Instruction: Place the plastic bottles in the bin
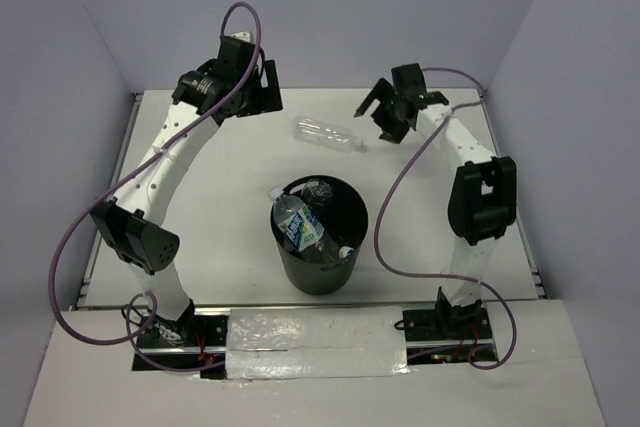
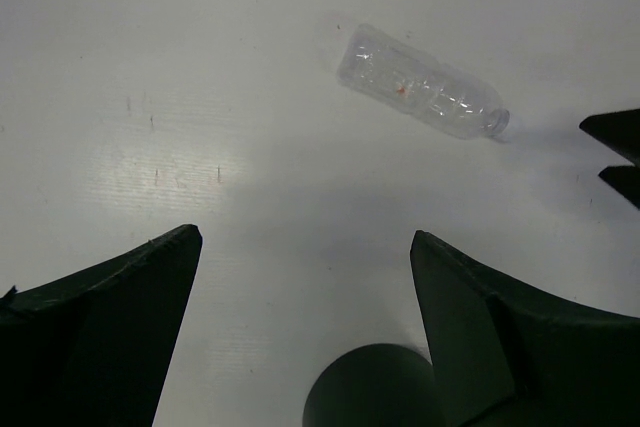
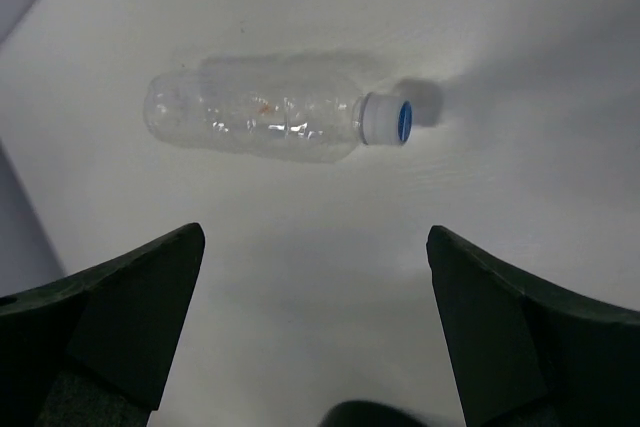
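Observation:
One clear plastic bottle (image 1: 328,133) lies on its side on the white table behind the bin, cap to the right. It shows in the left wrist view (image 2: 420,81) and in the right wrist view (image 3: 258,117). The black round bin (image 1: 320,259) stands mid-table with bottles inside, one with a blue-and-white label (image 1: 299,224). My left gripper (image 1: 262,87) is open and empty, left of the loose bottle. My right gripper (image 1: 385,113) is open and empty, just right of the bottle's cap.
The table (image 1: 460,237) is boxed in by pale walls on the left, back and right. Purple cables loop off both arms. The right gripper's fingertips (image 2: 615,137) show at the right edge of the left wrist view.

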Action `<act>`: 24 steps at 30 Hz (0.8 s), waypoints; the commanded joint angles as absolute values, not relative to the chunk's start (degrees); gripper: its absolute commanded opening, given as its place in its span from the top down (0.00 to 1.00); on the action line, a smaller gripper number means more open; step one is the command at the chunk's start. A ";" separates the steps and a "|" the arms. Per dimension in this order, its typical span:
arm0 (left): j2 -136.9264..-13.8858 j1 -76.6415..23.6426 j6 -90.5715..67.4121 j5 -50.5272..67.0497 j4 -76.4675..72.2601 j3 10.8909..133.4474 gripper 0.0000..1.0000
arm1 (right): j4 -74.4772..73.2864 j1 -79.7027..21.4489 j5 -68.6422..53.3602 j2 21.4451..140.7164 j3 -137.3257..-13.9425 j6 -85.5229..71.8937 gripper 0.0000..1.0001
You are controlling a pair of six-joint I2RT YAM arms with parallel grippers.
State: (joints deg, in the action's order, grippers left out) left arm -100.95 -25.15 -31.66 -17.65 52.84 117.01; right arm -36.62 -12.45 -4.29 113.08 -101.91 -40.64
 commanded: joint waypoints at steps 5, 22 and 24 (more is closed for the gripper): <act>-99.14 -24.79 -31.64 -16.88 52.38 117.25 0.01 | -11.34 -10.81 -15.11 105.20 -81.57 -78.55 0.00; -100.28 -24.79 -30.76 -19.25 53.26 118.48 0.01 | -12.39 -14.50 -16.00 119.35 -86.74 -93.78 0.00; -99.93 -24.79 -30.41 -19.77 53.09 118.48 0.01 | -12.74 -14.94 -15.65 121.01 -88.50 -94.39 0.00</act>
